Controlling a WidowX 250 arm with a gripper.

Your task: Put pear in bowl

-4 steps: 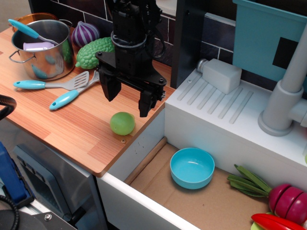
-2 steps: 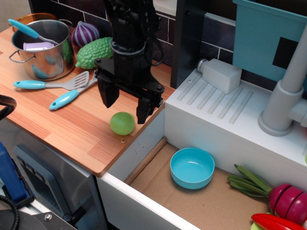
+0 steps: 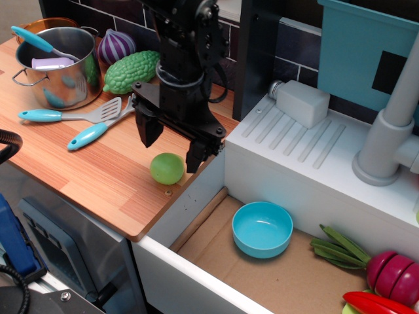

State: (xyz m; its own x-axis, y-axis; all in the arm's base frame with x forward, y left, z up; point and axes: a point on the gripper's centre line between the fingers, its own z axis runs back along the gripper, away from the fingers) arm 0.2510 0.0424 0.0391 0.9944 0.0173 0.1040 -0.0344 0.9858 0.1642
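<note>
The pear (image 3: 166, 168), a small smooth light-green fruit, lies on the wooden counter (image 3: 98, 170) near its right edge. My black gripper (image 3: 171, 146) hangs open just above and behind it, one finger to its left and one (image 3: 195, 156) to its upper right, not touching it. The light-blue bowl (image 3: 262, 228) stands empty in the lower sink area, to the right of and below the pear.
A steel pot (image 3: 57, 65) with a blue ladle, a bumpy green gourd (image 3: 129, 70), a purple onion (image 3: 115, 46) and two blue-handled utensils (image 3: 91, 124) sit at the counter's back left. A white drainboard (image 3: 308, 157), a grey faucet (image 3: 393, 131) and toy vegetables (image 3: 386, 275) are at right.
The gripper has come slightly lower and closer to the pear, with the arm tilting a little. The pear and the bowl have not moved.
</note>
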